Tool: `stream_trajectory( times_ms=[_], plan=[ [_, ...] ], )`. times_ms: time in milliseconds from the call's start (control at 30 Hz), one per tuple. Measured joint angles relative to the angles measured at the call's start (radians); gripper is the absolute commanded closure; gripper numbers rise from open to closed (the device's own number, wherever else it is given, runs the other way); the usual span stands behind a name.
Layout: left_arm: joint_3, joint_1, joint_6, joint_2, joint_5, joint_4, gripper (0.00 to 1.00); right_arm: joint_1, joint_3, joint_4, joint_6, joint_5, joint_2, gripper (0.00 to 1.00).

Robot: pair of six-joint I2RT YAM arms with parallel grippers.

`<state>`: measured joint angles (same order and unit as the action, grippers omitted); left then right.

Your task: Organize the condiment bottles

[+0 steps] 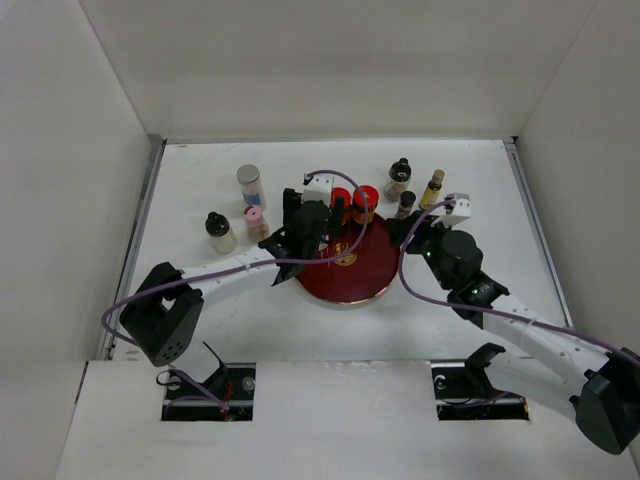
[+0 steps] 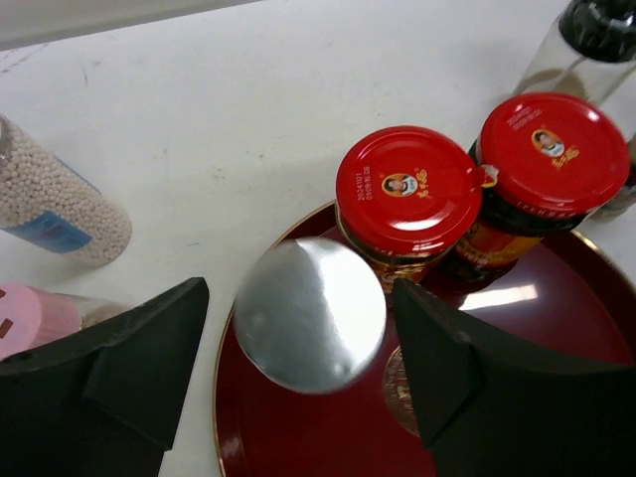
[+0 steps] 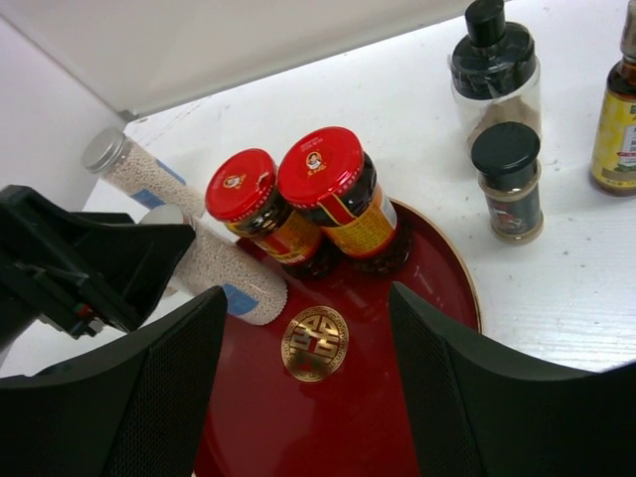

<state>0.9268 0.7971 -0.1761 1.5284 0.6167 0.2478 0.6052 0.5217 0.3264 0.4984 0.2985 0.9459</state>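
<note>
At the far left of the white table [image 1: 300,330] stands a black-capped clear bottle [image 1: 220,232]. Just beside it, to the right, is a pink-capped jar [image 1: 255,221]. Behind these two stands a silver-capped jar of white beads [image 1: 250,185]. All three are on the table, off the tray.

The left gripper [image 2: 298,298] is over the left part of the dark red round tray [image 1: 350,278]. Its two fingers are spread, and between them a second silver-capped jar [image 2: 310,313] stands on the tray. On the left side a gap shows between finger and cap. On the right side the finger is very near the cap, and I cannot tell if it touches. The pincer is therefore open around this jar and does not grip it.

Just behind this jar, at the back edge of the tray, the first red-capped jar [image 2: 407,189] and the second red-capped jar [image 2: 555,149] stand side by side. A gold emblem [image 3: 314,343] marks the middle of the tray.

The right gripper [image 3: 306,293] hangs over the right part of the tray, its fingers wide apart and holding nothing. On the table to the right of the tray stand a black-capped shaker [image 3: 494,70], a smaller black-capped jar [image 3: 507,184] in front of it, and, furthest right, a slim amber bottle [image 3: 618,119].
</note>
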Motion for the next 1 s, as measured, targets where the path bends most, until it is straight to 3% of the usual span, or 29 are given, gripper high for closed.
stream_trajectory(
  times_ms=[100,200,333,400,533,600,833,1000],
  plan=[
    [-0.016,0.003,-0.006,-0.012,0.001,0.034,0.07,-0.004,0.000,0.001,0.000,0.008,0.009,0.47],
    [-0.047,0.011,-0.010,-0.055,0.001,0.044,0.02,-0.013,0.000,0.002,0.000,0.013,0.023,0.65],
    [-0.153,0.037,-0.019,-0.222,0.005,0.081,0.01,-0.032,0.000,0.004,0.003,0.019,0.060,0.72],
    [-0.206,0.050,-0.026,-0.330,0.005,0.113,0.03,-0.046,0.001,0.003,0.004,0.020,0.093,0.68],
    [-0.293,0.060,-0.053,-0.492,0.005,0.190,0.10,-0.084,0.015,-0.008,0.008,0.031,0.169,0.35],
    [-0.351,0.061,-0.078,-0.545,0.004,0.220,0.13,-0.101,0.030,-0.019,0.004,0.046,0.198,0.27],
    [-0.594,0.065,-0.170,-0.569,-0.008,0.335,0.10,-0.186,0.152,-0.029,-0.030,0.076,0.357,0.21],
    [-0.660,0.065,-0.187,-0.552,-0.030,0.429,0.06,-0.233,0.251,-0.038,-0.064,0.080,0.487,0.20]
  ],
)
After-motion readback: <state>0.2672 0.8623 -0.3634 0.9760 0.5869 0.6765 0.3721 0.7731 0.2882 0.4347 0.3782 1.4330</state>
